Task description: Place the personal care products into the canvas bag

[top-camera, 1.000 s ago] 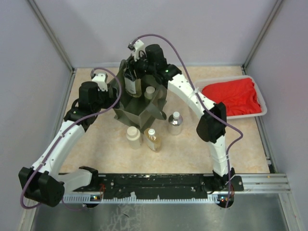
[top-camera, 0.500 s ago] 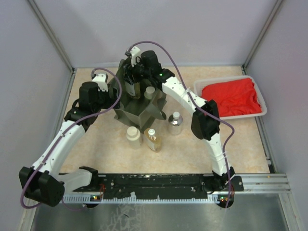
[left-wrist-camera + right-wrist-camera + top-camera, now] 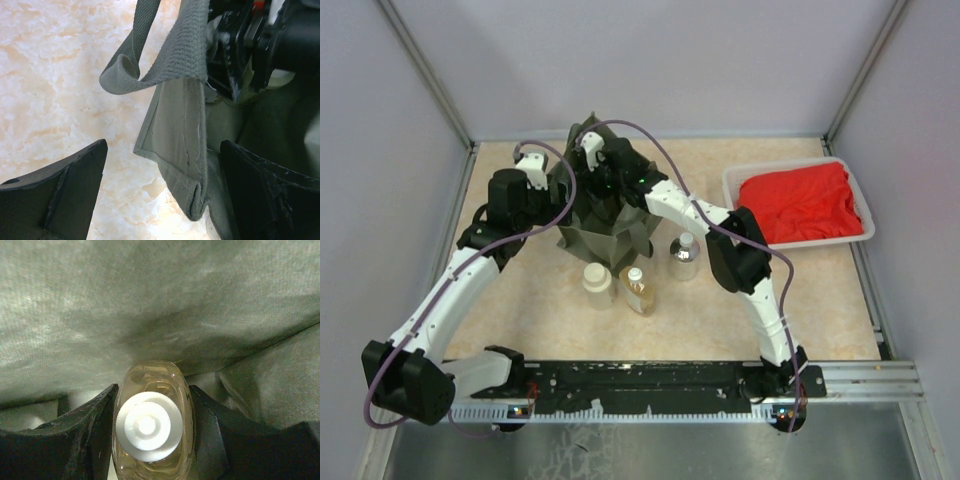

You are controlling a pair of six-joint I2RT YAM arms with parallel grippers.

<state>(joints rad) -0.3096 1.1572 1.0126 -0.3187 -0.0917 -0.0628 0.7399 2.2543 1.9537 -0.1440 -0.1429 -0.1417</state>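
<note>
Surface: beige, marbled tabletop (image 3: 840,300), matt, with a black rail along the near edge.
Room: pale lavender-grey wall panels (image 3: 670,70) on three sides, with metal posts in the back corners.
Right side: white tray (image 3: 820,242) with a red cloth (image 3: 800,200) in it, well apart from the bag.
Canvas bag (image 3: 610,230): stood at the back centre of the table, dark olive and boxy, mouth upward. A handle strap (image 3: 165,55) drooped in a loop over the near wall.
Left gripper (image 3: 162,145): fingers spread wide and straddling the bag's wall, one finger outside over the table and one inside. Neither gripped the fabric.
Right gripper (image 3: 150,400): down inside the bag, fingers pinched on the held bottle (image 3: 150,425).
Held bottle: clear with amber liquid and a white cap, inside the bag against the olive fabric.
Held bottle, axis: long axis ran along the wrist camera's line of sight — cap toward the lens, base toward the bag's interior. Probably near upright, though the arm hid it from above.
Loose bottles: a pale bottle (image 3: 597,283), an amber bottle (image 3: 638,291) and a silvery bottle (image 3: 684,258) stood on the table just in front of the bag.
Loose bottles, axis: all upright — caps up, long axes vertical. The pale and amber ones stood close together, the silvery one a little to the right.
</note>
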